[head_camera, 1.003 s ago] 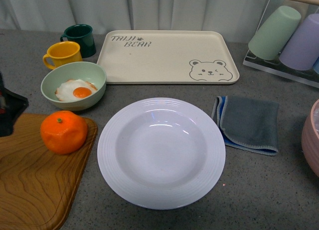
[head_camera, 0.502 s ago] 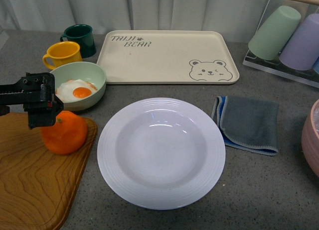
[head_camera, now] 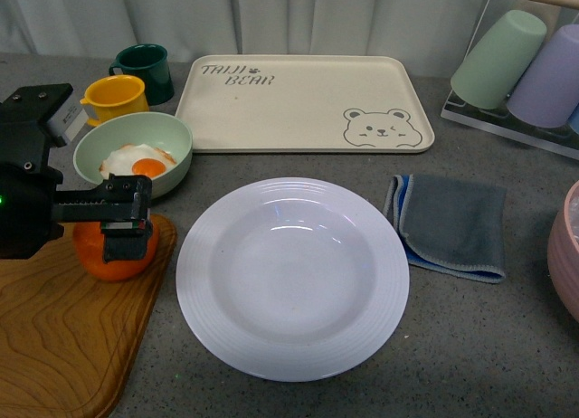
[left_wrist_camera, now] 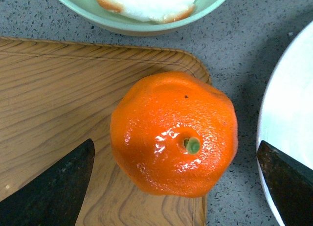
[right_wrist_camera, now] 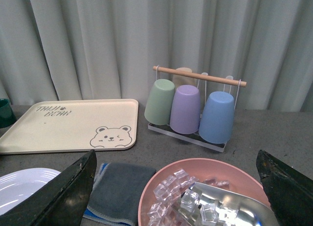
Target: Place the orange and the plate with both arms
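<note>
L pincer (head_camera: 124,240) open, now lower vs 0.5 s ago, astride orange (left_wrist_camera: 173,133) on wooden board (left_wrist_camera: 49,99).

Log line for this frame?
phase: pre-grasp | left hand: open, straddling orange on wooden board, no contact | right hand: open, empty | plate: empty

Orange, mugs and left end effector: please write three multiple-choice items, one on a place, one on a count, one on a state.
1. The orange rests on: A) the tray B) the board C) the cloth.
2. Mugs on the table: A) one B) four C) two.
3. The left end effector is: A) open B) shut on the orange C) out of view.
Answers: 1 B, wood grain lies under it. 2 C, a yellow mug and a green mug. 3 A, both fingers stand clear of the orange.
</note>
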Robot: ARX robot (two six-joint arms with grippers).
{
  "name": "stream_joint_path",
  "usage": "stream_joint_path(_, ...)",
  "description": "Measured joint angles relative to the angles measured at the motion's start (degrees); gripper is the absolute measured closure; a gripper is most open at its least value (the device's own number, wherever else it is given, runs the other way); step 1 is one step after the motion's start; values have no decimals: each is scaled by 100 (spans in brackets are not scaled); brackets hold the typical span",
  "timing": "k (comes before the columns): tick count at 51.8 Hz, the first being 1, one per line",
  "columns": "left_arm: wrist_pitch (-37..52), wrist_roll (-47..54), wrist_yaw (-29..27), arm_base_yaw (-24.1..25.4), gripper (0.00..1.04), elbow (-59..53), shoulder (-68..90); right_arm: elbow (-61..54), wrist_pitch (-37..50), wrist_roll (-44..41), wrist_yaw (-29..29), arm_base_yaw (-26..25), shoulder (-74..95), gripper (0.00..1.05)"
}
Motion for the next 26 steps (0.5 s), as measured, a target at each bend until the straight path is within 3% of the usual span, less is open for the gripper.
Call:
stream_joint_path(5,-15,11,-87,-28,8,46,83,0,0,0,0,0,0,9)
stream_joint_path(19,-42,-66,-92,-37,50,96,85,0,0,0,0,0,0,9)
stream_joint_path(26,-118,-72,-42,-142,57,57,-221,0,0,0,0,0,0,9)
